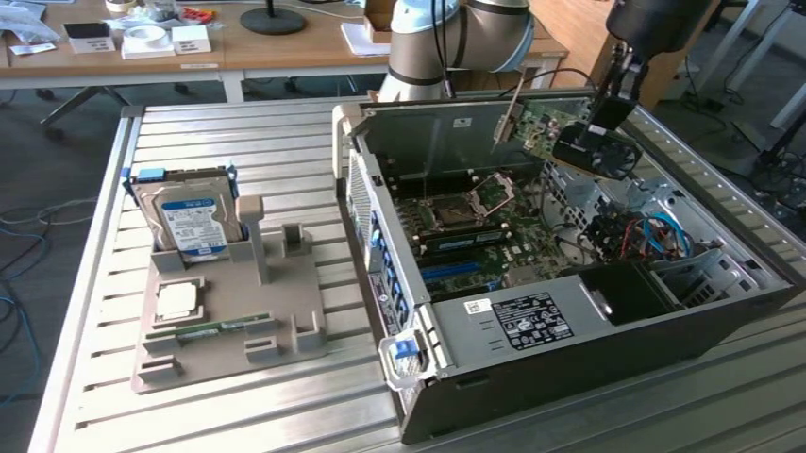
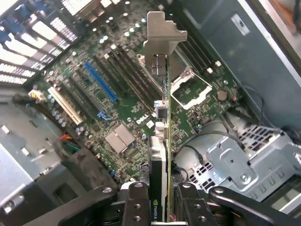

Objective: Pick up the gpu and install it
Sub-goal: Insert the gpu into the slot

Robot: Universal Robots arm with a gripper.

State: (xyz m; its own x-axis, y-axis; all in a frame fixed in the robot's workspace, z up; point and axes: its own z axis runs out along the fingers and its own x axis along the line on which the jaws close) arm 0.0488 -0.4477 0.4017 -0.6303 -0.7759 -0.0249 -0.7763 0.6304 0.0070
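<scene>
The gpu (image 1: pixel 542 121), a green board with a silver end bracket, hangs in the air over the back of the open computer case (image 1: pixel 629 326). My gripper (image 1: pixel 573 140) is shut on it. The wrist view has the gpu (image 2: pixel 162 136) edge-on between my fingers (image 2: pixel 136 205), with its bracket (image 2: pixel 162 35) pointing away from me. Below the card lies the motherboard (image 2: pixel 122 108) with a blue slot (image 2: pixel 101 82), a white slot (image 2: pixel 66 106) and the processor socket (image 2: pixel 190 87). The card is well above the board and touches no slot.
On the exterior view's left a grey fixture tray (image 1: pixel 271 311) holds an upright hard drive (image 1: pixel 189 222), a processor chip (image 1: pixel 176 300) and a memory stick (image 1: pixel 208 327). Cables (image 1: pixel 643 236) and a drive cage fill the case's right side. A cluttered desk (image 1: pixel 252 52) stands behind.
</scene>
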